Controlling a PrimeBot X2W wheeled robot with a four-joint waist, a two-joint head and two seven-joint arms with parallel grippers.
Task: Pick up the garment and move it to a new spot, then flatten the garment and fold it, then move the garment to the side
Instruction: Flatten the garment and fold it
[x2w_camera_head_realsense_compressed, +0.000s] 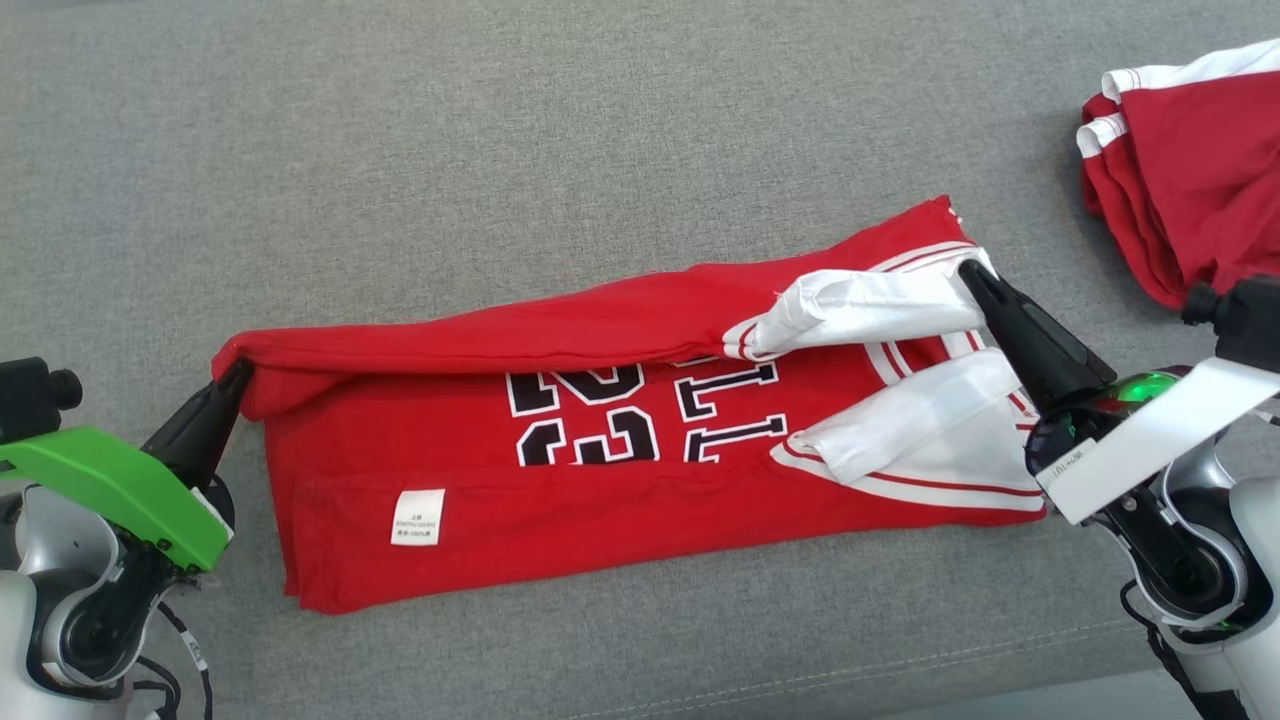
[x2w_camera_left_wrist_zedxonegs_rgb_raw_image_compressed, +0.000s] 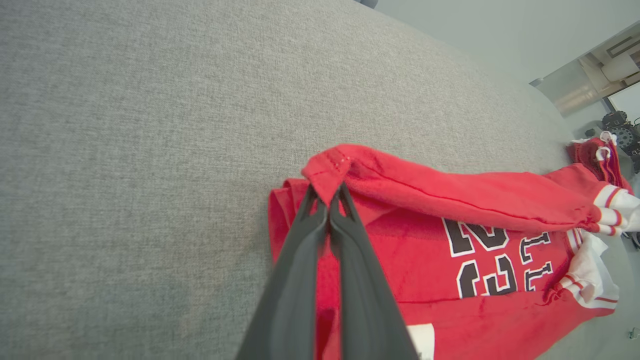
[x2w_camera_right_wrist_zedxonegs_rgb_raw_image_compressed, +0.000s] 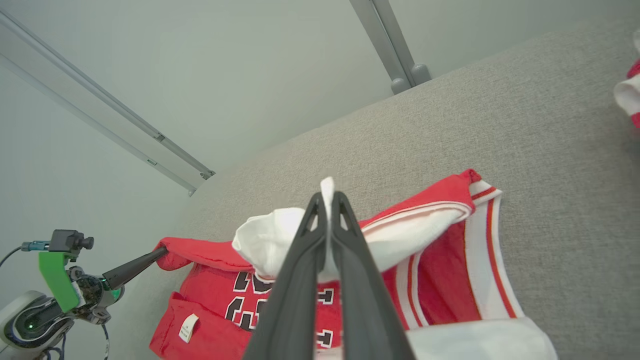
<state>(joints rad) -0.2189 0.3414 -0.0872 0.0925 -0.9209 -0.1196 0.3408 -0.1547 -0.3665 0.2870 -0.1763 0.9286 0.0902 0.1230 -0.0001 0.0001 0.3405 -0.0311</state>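
So the garment (x2w_camera_head_realsense_compressed: 620, 500) is a red jersey with black, white-outlined numbers, white striped trim and a little white tag near its lower left. It's lying lengthwise across the middle of the head view on the grey fabric surface (x2w_camera_head_realsense_compressed: 600, 120). The far long edge is rolled over toward the near side, half covering the numbers, with the red left corner pinched tight by the left gripper (x2w_camera_head_realsense_compressed: 240, 372) and the white trim at the right end by the right gripper (x2w_camera_head_realsense_compressed: 968, 268).

Left gripper (x2w_camera_head_realsense_compressed: 240, 372): two long dark tapered fingers (x2w_camera_head_realsense_compressed: 195, 430); green bracket (x2w_camera_head_realsense_compressed: 110, 490) carrying black camera (x2w_camera_head_realsense_compressed: 35, 395); silver-grey joint housing (x2w_camera_head_realsense_compressed: 30, 535); loose black cables (x2w_camera_head_realsense_compressed: 190, 650). Right gripper (x2w_camera_head_realsense_compressed: 968, 268): same dark fingers; white bracket (x2w_camera_head_realsense_compressed: 1160, 440), second black camera (x2w_camera_head_realsense_compressed: 1235, 310), green indicator light (x2w_camera_head_realsense_compressed: 1150, 385), small printed label (x2w_camera_head_realsense_compressed: 1060, 462).
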